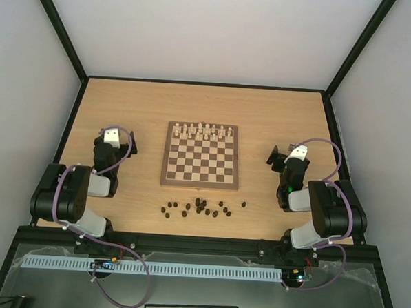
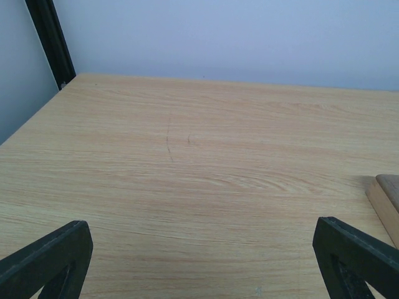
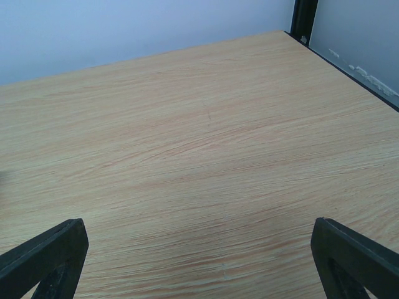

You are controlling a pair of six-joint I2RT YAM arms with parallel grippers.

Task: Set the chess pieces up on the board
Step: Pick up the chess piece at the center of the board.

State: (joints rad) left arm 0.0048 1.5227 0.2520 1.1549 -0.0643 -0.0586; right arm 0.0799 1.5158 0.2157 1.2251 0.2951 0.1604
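The board (image 1: 201, 156) lies in the middle of the table, with cream-white pieces (image 1: 202, 131) standing along its far rows. The dark brown chess pieces (image 1: 200, 207) lie scattered on the table just in front of the board's near edge. My left gripper (image 1: 114, 131) is left of the board, open and empty; in the left wrist view (image 2: 199, 274) its fingers are wide apart over bare table, and the board's corner (image 2: 386, 199) shows at the right edge. My right gripper (image 1: 280, 156) is right of the board, open and empty over bare table in the right wrist view (image 3: 199, 274).
The wooden table (image 1: 139, 102) is framed by black posts and white walls at the back and sides. A black rail (image 1: 187, 239) runs along the near edge by the arm bases.
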